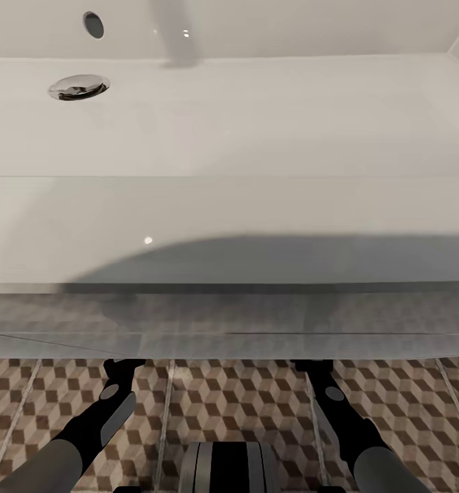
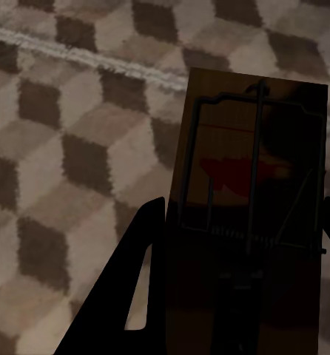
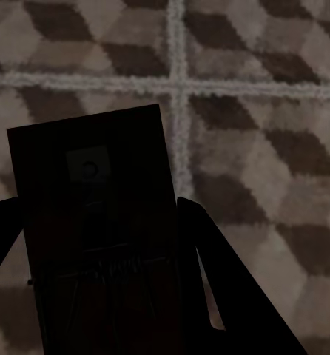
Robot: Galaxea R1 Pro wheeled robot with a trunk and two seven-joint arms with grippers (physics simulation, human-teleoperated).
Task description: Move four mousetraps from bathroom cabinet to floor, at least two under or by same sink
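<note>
Cube-patterned bathroom floor (image 2: 54,148) under white sink (image 1: 229,137), left pincer (image 2: 239,244) clamping a mousetrap (image 2: 246,177), right pincer (image 3: 91,244) clamping another mousetrap (image 3: 91,192)

The white sink (image 1: 257,123) is showing a smooth, glossy glaze, catching small highlights and throwing soft reflections along its front wall. Its drain (image 1: 79,87) is gleaming like polished chrome metal. Below, the bathroom floor (image 1: 209,397) is looking matt and slightly grainy, cube-patterned tile in brown, beige and white with pale, rough grout lines. In the left wrist view, the mousetrap (image 2: 250,185) is reading as dull brown wood carrying thin dark wire, with a red mark on its face. In the right wrist view, the other mousetrap (image 3: 95,222) is appearing as dark, matt wood. The arms (image 1: 92,424) are showing matt black and smooth grey casing.
</note>
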